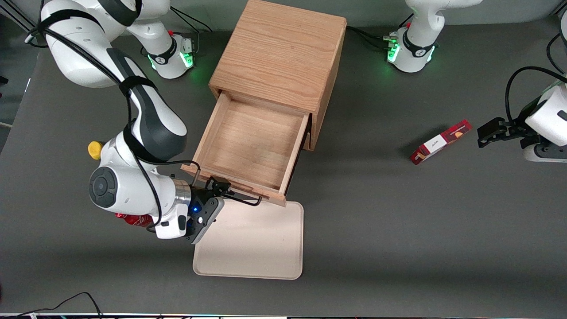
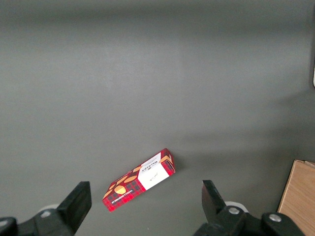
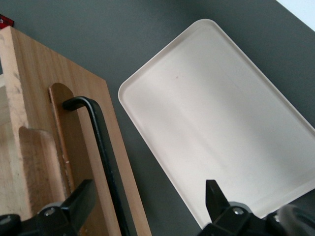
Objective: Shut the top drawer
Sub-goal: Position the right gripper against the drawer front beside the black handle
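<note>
Top drawer (image 1: 252,141): fully extended; gripper (image 1: 220,188) at its black handle (image 3: 103,147), fingers apart around the bar; push squarely into the cabinet (image 1: 279,57).

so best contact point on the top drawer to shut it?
Take the black wire handle at mid-span, coming from the tray side: the top drawer is pulled fully out and the handle stands off its front. The open gripper straddles it.

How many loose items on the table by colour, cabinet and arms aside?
Cream: 1, tray
Red: 2, snack box, can partly hidden under the arm
Yellow: 1, small object
Total: 4
Gripper is open, at the top drawer handle.
</note>
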Controlling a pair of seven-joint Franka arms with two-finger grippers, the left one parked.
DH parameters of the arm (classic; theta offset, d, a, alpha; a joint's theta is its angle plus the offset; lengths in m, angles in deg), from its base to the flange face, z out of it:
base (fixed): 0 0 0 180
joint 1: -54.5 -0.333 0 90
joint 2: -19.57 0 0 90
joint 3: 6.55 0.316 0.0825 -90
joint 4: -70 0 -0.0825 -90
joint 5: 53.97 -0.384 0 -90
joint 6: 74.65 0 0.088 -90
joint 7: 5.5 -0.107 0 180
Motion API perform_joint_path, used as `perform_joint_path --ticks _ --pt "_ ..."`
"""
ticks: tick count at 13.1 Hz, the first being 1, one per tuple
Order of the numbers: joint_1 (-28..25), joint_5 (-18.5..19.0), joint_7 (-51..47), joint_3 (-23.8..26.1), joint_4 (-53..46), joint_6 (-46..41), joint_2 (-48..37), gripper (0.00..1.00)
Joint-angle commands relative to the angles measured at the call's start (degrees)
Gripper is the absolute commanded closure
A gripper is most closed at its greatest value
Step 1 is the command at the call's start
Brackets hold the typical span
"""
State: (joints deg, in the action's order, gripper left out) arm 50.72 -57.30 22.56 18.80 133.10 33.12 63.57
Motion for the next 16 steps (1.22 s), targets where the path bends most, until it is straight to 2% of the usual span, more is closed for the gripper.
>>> perform_joint_path --ticks 1,16 --pt "0.09 0.96 1.47 0.22 0.44 -0.46 -0.05 0.00" --pt "0.09 2.63 2.88 -0.30 3.78 -0.29 -0.14 0.00"
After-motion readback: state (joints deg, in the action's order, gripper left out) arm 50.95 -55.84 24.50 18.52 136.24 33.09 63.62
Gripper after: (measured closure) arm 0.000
